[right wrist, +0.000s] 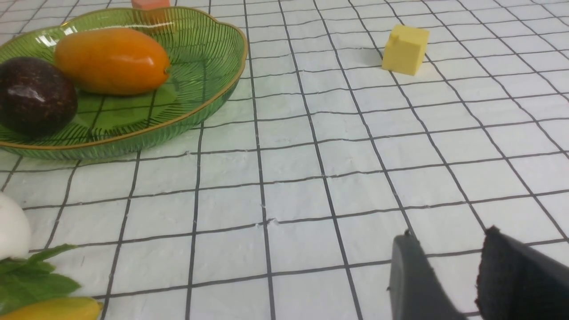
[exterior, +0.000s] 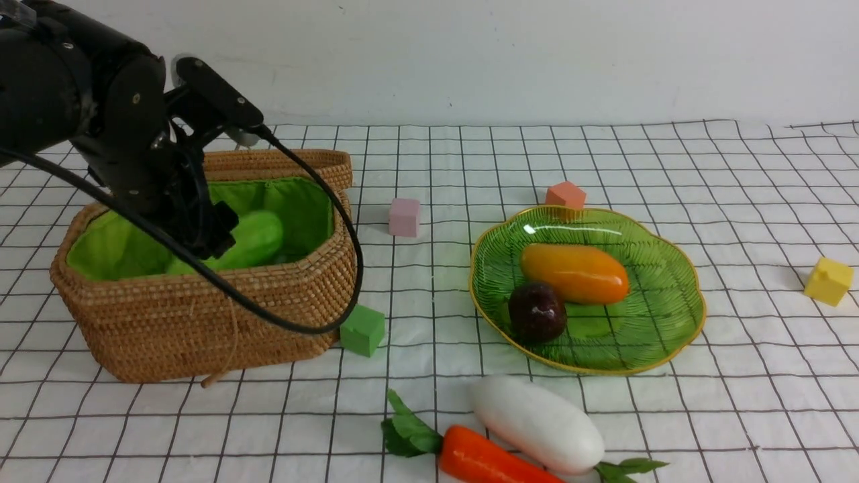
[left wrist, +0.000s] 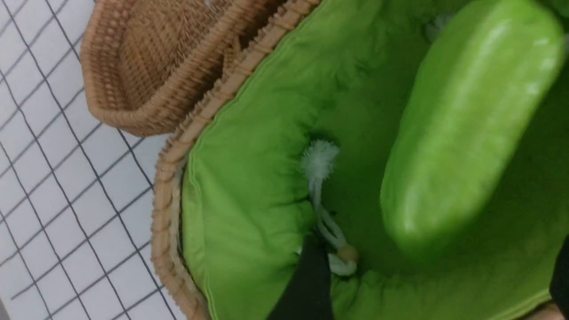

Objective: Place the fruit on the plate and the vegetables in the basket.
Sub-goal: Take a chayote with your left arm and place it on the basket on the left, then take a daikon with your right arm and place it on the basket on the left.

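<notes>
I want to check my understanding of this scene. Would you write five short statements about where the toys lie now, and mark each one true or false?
1. The mango and the dark ball both lie on the green plate. True.
2. The cucumber is inside the basket. True.
3. The carrot is in the basket. False: the carrot lies on the cloth, beside the white radish.
4. The green cube stands on the plate. False: the green cube stands on the cloth, beside the basket.
5. The yellow cube stands apart from the plate, to its right. True.
</notes>
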Robot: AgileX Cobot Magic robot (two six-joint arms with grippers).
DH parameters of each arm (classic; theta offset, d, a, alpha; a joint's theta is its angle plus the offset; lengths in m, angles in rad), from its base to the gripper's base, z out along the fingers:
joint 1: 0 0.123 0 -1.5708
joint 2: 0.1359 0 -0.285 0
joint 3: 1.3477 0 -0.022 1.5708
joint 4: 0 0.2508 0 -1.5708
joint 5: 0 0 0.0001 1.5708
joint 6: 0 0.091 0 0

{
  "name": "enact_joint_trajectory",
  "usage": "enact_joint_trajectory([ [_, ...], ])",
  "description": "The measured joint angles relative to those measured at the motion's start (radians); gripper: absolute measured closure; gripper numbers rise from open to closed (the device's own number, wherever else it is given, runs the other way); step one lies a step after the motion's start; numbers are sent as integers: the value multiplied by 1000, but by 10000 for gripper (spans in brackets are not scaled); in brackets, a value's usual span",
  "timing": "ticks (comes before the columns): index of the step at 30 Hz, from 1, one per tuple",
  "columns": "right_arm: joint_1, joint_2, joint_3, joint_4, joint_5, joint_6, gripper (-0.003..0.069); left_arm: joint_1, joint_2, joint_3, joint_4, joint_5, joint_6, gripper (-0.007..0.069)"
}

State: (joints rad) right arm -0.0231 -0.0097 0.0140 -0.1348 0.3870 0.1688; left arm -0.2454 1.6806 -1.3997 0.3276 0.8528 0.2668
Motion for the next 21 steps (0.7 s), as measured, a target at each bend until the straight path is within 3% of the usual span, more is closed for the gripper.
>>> enact_joint_trajectory([
  [6,0,0,0,0,0,0,414,0,-151,0,-92,71,-4,-20],
  [9,0,0,0,0,0,0,414,0,-327,0,-193,214,-11,62],
  [13,0,0,0,0,0,0,414,0,-493,0,-259,359,-63,198],
  [14,0,0,0,0,0,0,414,0,-578,4,-299,387,-124,280],
  [15,0,0,0,0,0,0,414,0,-588,5,-303,389,-132,302],
  [16,0,0,0,0,0,0,414,0,-664,30,-345,393,-186,392],
  [21,0,0,0,0,0,0,414,0,-890,221,-464,393,-236,629],
])
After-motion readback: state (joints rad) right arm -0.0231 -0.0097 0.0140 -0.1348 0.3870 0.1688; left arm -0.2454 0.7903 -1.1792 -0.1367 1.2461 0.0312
